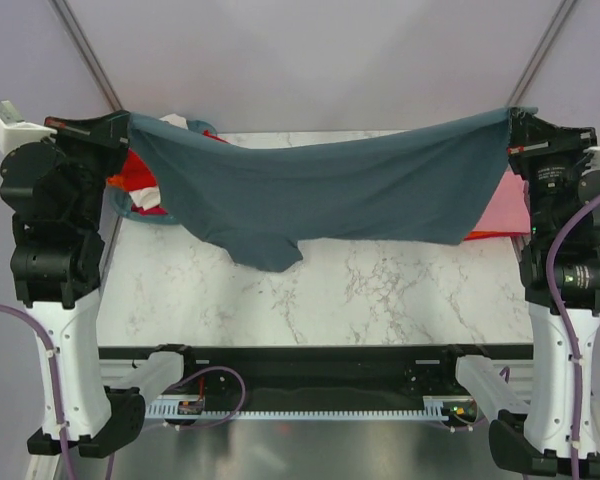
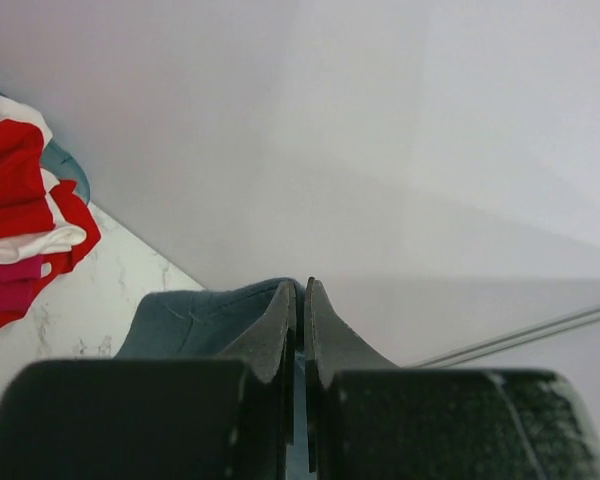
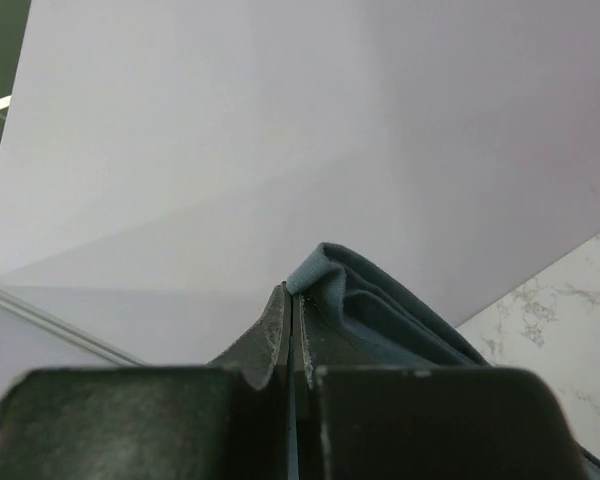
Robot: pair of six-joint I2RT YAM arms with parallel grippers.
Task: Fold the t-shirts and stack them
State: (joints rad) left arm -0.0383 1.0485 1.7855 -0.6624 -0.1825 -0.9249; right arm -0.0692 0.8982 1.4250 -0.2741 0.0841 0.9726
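**A:** How far along is the folding?

**B:** Early to midway, I'd judge. The slate blue-grey t-shirt (image 1: 320, 190) hangs in the air over the marble bench (image 1: 380, 290), stretched between the arms, not yet laid flat or folded. The left tool (image 1: 128, 122) is up at 10 o'clock, jaws pressed together on one corner of the cloth. The right tool (image 1: 510, 113), at 2 o'clock, is clamped the same way on the other corner.

**A:** Anything finished?

**B:** At 3 o'clock on the bench lies a pink t-shirt (image 1: 507, 200), with an orange-red t-shirt (image 1: 485, 236) showing at its near edge. It looks like the stack begun. The hanging cloth hides too much to tell how neatly they are folded.

**A:** And the container?

**B:** The round teal basket (image 1: 120, 207) sits at 9 o'clock, beside the left arm. Crumpled in it are a red t-shirt (image 2: 10, 190), a white t-shirt (image 2: 20, 243) and a magenta t-shirt (image 2: 5, 285). Those seem left to do.
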